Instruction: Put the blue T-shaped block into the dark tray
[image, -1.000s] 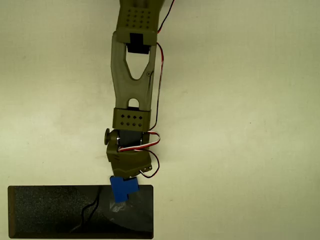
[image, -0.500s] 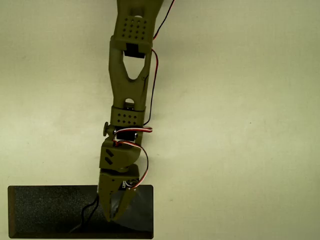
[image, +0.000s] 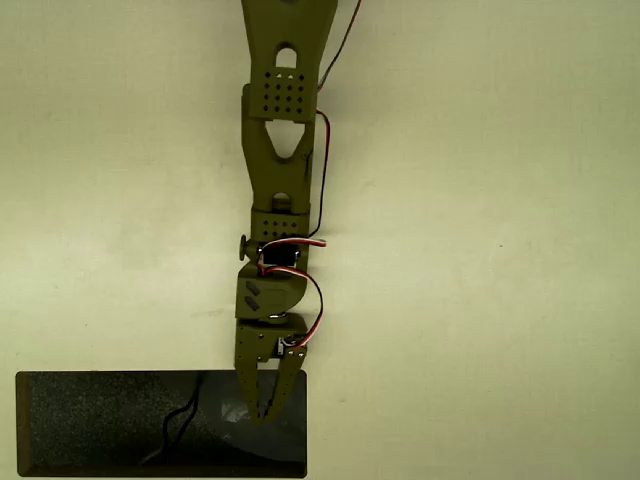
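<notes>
The dark tray (image: 100, 425) lies along the bottom edge on the left of the overhead view. My olive-green arm reaches down from the top, and my gripper (image: 262, 413) hangs over the right part of the tray. Its two fingers (image: 245, 385) point toward the bottom of the picture. They narrow to tips that meet, with only a thin dark wedge between them. The blue T-shaped block is hidden; no blue shows between the fingers or on the tray around them.
A thin black cable (image: 178, 425) lies across the tray left of the gripper. Pale bare tabletop (image: 480, 250) surrounds the arm and tray on all sides.
One second ago the blue block showed at the gripper tip by the tray's top edge. The gripper has since stretched out over the tray and shifted slightly right, and the block is out of sight.
</notes>
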